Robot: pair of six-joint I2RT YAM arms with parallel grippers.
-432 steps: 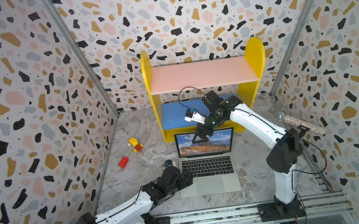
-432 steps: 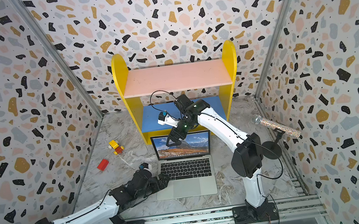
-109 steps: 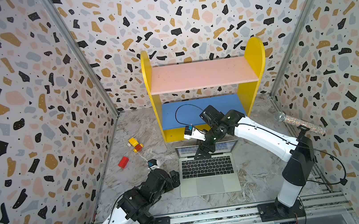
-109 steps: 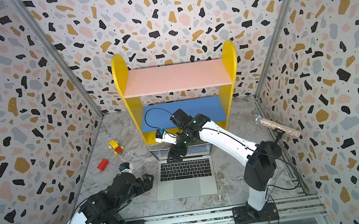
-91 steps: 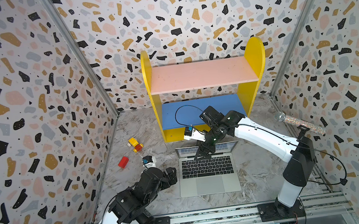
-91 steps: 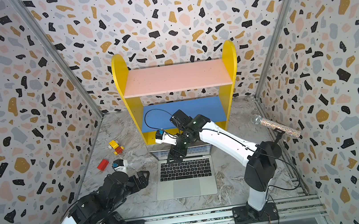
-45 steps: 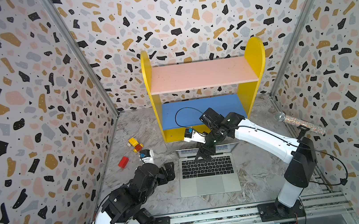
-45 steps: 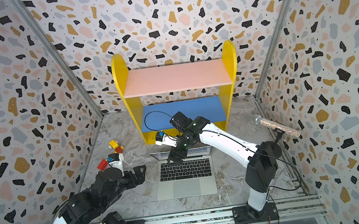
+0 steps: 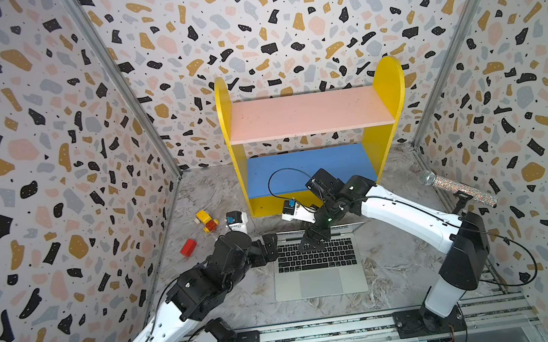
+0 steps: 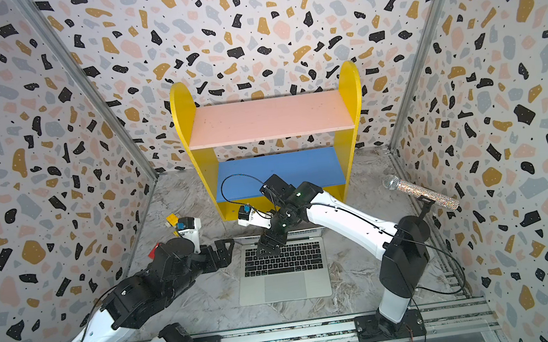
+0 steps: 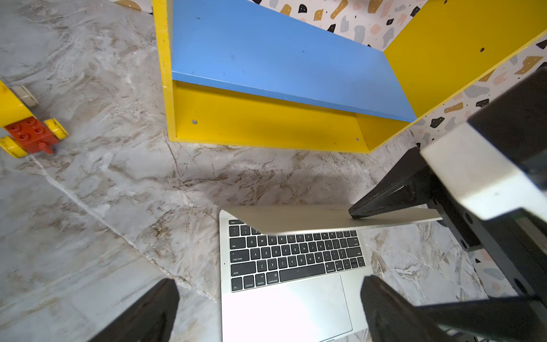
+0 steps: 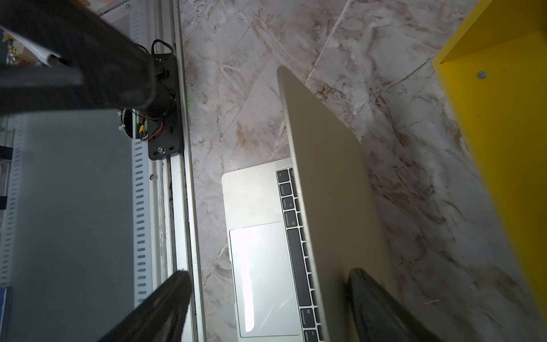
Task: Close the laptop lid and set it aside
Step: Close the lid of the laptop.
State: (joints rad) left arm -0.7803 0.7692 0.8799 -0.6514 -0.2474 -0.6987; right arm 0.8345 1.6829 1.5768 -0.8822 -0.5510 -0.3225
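The laptop [image 9: 319, 273] lay on the marble worktop [image 9: 395, 270], just in front of the yellow shelf unit [image 9: 389, 93]. Its lid [image 11: 296, 220] leaned forward over the rear key rows, partly lowered. My right fingers [image 11: 384, 195] were spread, one tip resting on the lid's silver outer face. My left fingers [image 11: 148, 314] stood wide apart, holding nothing, near the laptop's left rear corner.
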